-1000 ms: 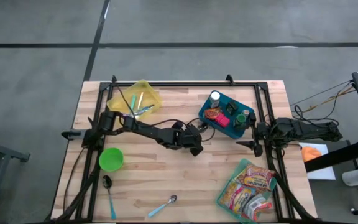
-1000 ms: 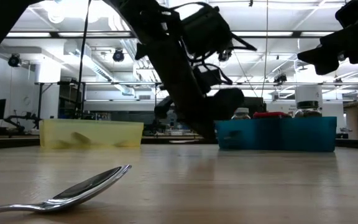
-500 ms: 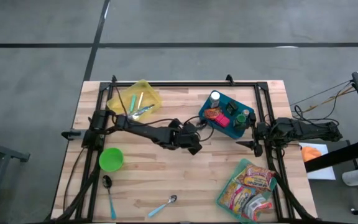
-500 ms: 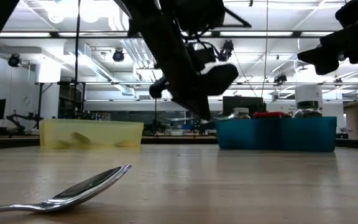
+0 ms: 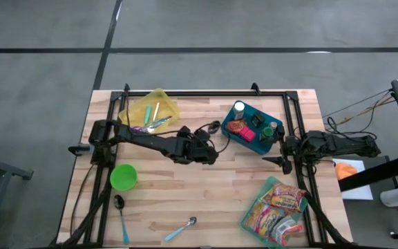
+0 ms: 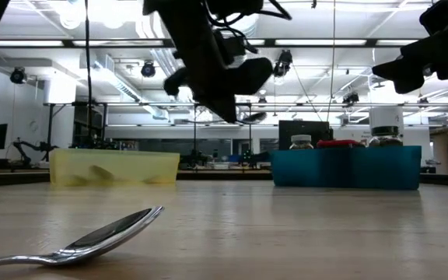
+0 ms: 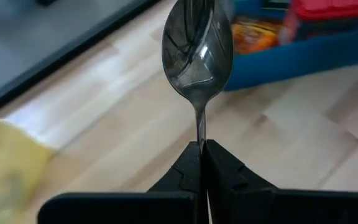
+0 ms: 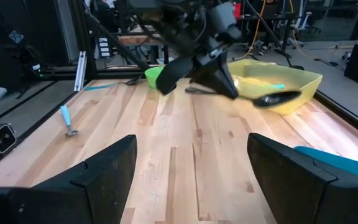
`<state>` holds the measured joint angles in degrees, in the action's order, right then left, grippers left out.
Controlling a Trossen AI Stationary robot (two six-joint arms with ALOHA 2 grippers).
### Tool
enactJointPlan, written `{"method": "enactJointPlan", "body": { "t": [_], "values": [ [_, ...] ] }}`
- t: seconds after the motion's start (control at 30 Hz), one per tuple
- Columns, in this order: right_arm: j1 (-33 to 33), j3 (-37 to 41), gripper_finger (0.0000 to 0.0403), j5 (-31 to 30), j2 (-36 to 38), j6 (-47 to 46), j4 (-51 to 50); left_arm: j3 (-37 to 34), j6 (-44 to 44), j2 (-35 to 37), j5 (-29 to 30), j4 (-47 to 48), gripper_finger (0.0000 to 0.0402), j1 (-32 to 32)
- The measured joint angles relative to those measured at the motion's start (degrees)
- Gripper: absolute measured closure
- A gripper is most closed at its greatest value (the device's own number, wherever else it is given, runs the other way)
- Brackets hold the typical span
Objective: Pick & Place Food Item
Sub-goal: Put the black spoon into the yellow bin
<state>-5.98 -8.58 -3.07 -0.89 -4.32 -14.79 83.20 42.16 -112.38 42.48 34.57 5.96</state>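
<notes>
The left gripper (image 7: pixel 201 149) has its fingers clenched on the handle of a metal spoon (image 7: pixel 197 46), bowl pointing forward. It is carried clear above the worktop (image 5: pixel 185 187), between the blue bin (image 5: pixel 252 128) of food items and the yellow tray (image 5: pixel 150 111) of utensils, apparently for sorting. The right gripper (image 8: pixel 191 155) waits at the worktop's right edge, fingers released and holding nothing. Snack packets (image 5: pixel 278 206) lie near the front right corner; their printing is illegible.
</notes>
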Motion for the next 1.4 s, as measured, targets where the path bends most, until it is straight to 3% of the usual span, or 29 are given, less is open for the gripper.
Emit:
{"method": "enactJointPlan", "body": {
  "t": [0.33, 0.6, 0.9, 1.07, 1.4],
  "values": [
    [0.0, 0.0, 0.0100, 0.0, 0.0, 0.0, 0.0, 0.0, 4.2, 3.3, 2.2, 11.9, 0.0396, -0.9],
    [0.0, 0.0, 0.0100, 0.0, 0.0, -0.1, 0.0, 0.0, 19.1, 6.1, 6.7, 26.3, 0.0396, -0.9],
    [0.0, 0.0, 0.0100, 0.0, 0.0, -0.1, 0.0, -0.9, 26.0, 9.2, 7.8, 34.5, 0.0396, -0.8],
    [0.0, 0.0, 0.0100, 0.0, 0.0, -0.1, 0.0, -5.0, 29.2, 12.9, 8.5, 36.0, 0.0396, -0.8],
    [0.0, 0.0, 0.0100, 0.0, 0.0, 0.0, 0.0, -20.3, 34.3, 26.3, 9.4, 36.2, 0.0396, -1.8]
  ]
}}
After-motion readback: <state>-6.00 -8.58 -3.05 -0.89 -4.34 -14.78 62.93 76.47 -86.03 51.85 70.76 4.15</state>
